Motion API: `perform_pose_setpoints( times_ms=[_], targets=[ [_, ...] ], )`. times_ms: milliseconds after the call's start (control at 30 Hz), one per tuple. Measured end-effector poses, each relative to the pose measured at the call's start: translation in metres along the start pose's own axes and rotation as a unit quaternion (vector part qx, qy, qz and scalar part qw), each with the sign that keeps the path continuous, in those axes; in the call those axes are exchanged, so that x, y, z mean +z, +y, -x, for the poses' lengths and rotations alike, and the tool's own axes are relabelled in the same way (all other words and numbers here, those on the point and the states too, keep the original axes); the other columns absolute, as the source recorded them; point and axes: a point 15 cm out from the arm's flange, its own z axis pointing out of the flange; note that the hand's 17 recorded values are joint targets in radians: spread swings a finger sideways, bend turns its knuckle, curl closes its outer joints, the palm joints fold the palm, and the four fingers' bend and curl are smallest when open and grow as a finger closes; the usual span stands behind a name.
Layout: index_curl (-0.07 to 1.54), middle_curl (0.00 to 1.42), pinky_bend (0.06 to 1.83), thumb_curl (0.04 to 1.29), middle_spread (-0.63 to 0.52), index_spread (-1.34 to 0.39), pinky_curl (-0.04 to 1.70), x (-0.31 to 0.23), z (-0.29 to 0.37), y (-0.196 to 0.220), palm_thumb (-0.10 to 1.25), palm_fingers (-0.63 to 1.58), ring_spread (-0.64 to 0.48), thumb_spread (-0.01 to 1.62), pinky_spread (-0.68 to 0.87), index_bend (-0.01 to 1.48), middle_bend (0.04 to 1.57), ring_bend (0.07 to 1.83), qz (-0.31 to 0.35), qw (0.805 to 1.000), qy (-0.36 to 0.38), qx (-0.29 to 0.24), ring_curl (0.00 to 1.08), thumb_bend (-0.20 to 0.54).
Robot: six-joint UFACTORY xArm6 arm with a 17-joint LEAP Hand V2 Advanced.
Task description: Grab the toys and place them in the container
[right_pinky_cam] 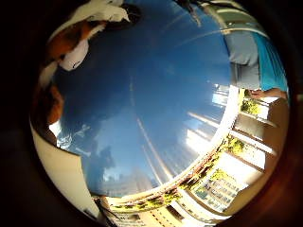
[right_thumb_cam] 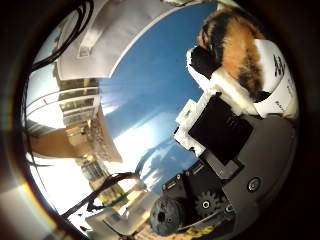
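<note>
A plush toy with orange, brown and white fur sits against the tips of my right hand. The hand's white and black fingers curl round it. The little finger side palm view shows the same toy with a white finger lying over it. The toy hangs above a glossy blue surface, away from it. I cannot make out a container for certain.
The blue surface fills most of the little finger side palm view and reflects bright windows. A pale rim borders it on one side. A white and grey curved structure stands beside the blue surface.
</note>
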Motion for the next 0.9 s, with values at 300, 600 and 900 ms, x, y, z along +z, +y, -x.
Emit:
perform_pose_setpoints(
  times_ms=[300, 600, 900],
  targets=[
    [0.32, 0.93, 1.52, 0.65, -0.25, -0.9, 0.62, -0.039, 0.04, 0.068, 1.04, 1.01, -0.1, 1.08, 0.21, 0.44, 1.12, 1.32, 0.047, 0.998, -0.041, -0.006, 0.83, 0.012],
    [0.45, 1.03, 1.6, 0.73, -0.26, -1.07, 0.71, -0.121, 0.064, 0.154, 1.04, 0.9, -0.13, 1.1, 0.15, 0.56, 1.2, 1.4, 0.062, 0.996, -0.062, 0.002, 0.88, -0.011],
    [0.6, 1.08, 1.64, 0.78, -0.25, -1.17, 0.77, -0.188, 0.101, 0.205, 1.02, 0.83, -0.14, 1.1, 0.13, 0.59, 1.25, 1.46, 0.041, 0.998, -0.05, -0.007, 0.9, -0.011]
  ],
)
